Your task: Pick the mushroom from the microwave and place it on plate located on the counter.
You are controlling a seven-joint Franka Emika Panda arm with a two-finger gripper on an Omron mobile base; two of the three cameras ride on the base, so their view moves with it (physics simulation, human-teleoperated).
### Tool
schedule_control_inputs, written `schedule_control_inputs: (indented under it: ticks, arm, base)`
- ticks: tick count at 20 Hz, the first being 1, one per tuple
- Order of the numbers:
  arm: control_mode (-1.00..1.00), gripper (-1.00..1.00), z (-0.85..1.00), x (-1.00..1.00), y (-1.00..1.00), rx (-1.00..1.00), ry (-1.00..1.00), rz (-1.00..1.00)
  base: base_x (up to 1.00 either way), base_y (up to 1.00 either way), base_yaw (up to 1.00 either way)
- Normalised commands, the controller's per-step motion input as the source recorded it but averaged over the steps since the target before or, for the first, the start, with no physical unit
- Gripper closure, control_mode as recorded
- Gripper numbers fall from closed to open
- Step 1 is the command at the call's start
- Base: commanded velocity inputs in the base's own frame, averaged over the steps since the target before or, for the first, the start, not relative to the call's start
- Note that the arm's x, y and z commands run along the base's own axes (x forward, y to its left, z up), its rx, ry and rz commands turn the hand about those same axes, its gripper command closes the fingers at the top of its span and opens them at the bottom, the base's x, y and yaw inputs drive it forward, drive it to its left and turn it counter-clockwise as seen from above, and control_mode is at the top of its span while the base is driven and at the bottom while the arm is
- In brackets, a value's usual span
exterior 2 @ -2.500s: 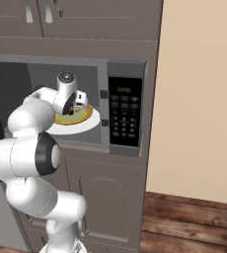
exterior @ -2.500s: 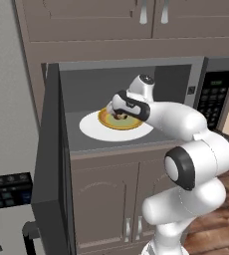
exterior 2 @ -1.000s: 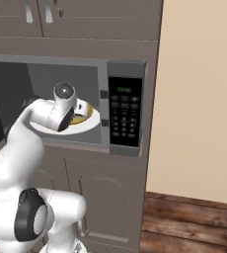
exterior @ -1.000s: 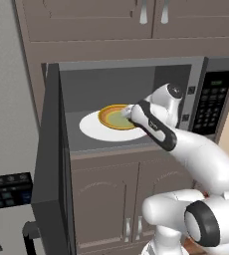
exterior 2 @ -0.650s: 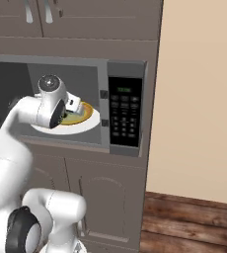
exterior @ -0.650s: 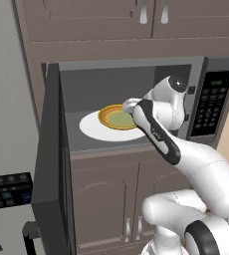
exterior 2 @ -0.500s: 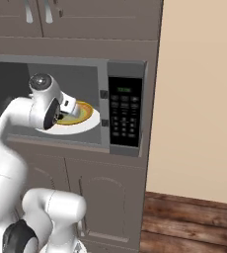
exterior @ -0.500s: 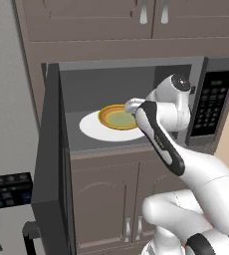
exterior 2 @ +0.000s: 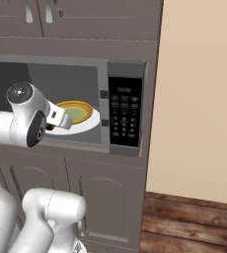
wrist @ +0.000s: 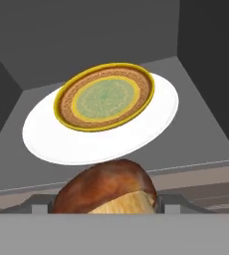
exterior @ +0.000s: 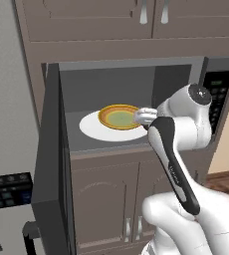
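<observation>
Microwave [exterior: 136,84]: door open; white turntable disc [wrist: 96,137] carries empty yellow-rimmed dish [wrist: 105,97].
Gripper [wrist: 104,206]: grasping the mushroom [wrist: 106,191], near the front edge.

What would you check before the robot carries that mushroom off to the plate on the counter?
1. Mushroom held in the gripper: ok, it sits between the fingertips.
2. Mushroom lifted off the yellow-rimmed dish: ok, dish is empty.
3. Hand drawn back to the microwave opening: ok.
4. Microwave door swung wide open: ok.
5. Plate's place on the counter: cannot tell from here.
</observation>
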Motion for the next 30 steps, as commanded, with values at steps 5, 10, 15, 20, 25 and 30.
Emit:
schedule_control_inputs:
  ticks: [5,10,15,20,25,30]
  arm:
    - [-1.00,1.00,0.35,-0.52,0.00,-0.08,0.03,0.07]
    - [-1.00,1.00,0.10,-0.49,-0.03,-0.18,0.07,0.01]
    - [-1.00,1.00,0.20,-0.54,-0.30,-0.08,0.03,0.00]
    - [-1.00,1.00,0.31,-0.34,-0.48,0.00,0.09,0.00]
    - [-1.00,1.00,0.19,-0.21,-0.15,0.00,0.07,0.00]
    - [-1.00,1.00,0.06,-0.07,0.00,-0.01,0.02,0.00]
  base:
    - [0.00,0.00,0.00]
    - [0.00,0.00,0.00]
    - [0.00,0.00,0.00]
    - [0.00,0.00,0.00]
    - [0.00,0.00,0.00]
    - [0.00,0.00,0.00]
